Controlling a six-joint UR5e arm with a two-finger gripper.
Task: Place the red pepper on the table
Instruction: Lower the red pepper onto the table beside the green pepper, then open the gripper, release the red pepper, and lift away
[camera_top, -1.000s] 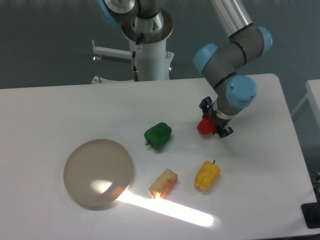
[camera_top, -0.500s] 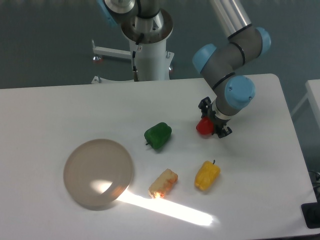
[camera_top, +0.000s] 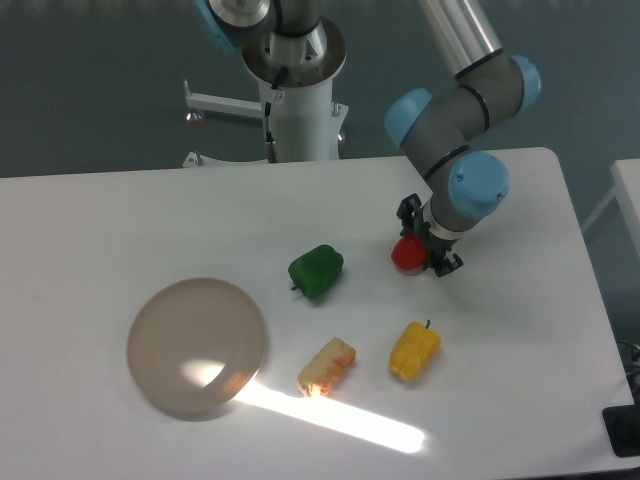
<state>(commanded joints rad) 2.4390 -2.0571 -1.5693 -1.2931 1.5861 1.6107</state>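
Gripping red pepper (camera_top: 406, 256) between gripper (camera_top: 424, 240) fingers

Table (camera_top: 120, 220): smooth white top, matt to satin, one bright glare streak at lower centre.
Red pepper (camera_top: 405, 256): glossy plastic look, small highlight.
Green pepper (camera_top: 317, 270): shiny, smooth plastic.
Yellow pepper (camera_top: 413, 350): smooth, slightly duller sheen.
Round plate (camera_top: 196, 346), lower left: translucent beige plastic, frosted finish.
Tool (camera_top: 424, 246): black, matt.
Arm joints, upper right: grey metal-look tube with glossy light-blue plastic caps (camera_top: 480, 182).
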